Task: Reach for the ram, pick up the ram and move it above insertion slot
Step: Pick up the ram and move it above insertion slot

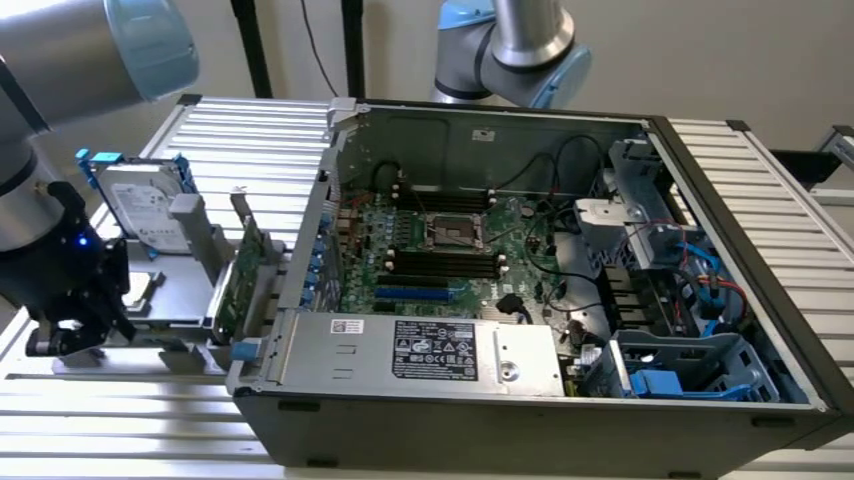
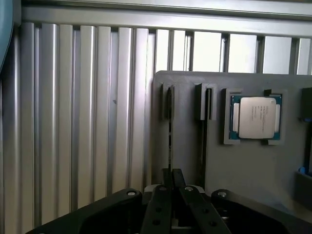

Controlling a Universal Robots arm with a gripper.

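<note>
Starting at the exterior view's left, my pincer (image 1: 74, 345) is down low at the end of the grey tray (image 1: 167, 300), wrist aimed into it. Through the wrist view, my fingers (image 2: 161, 209) are drawn narrow, tips almost together, and the ram (image 2: 170, 126) meets them right there. It stands on edge in a tray groove, a thin dark line, with its long axis running straight away from my tips, in line with the slim gap between them. I judge I'm pinched on its upper edge, though my own fingers hide the contact. Beside it is a second groove (image 2: 205, 126), and beyond that a processor chip (image 2: 255, 117) in its pocket. Moving rightward in the exterior view, the hard drive (image 1: 140, 205) stands on the tray, then the bigger green expansion card (image 1: 247, 270), which isn't my target. Then comes the open computer case (image 1: 534, 440). The dark memory slots (image 1: 441, 263) inside it lie well apart from me, toward the exterior view's right, running lengthwise across that view. The card and the case wall stand between the ram and those slots.
</note>
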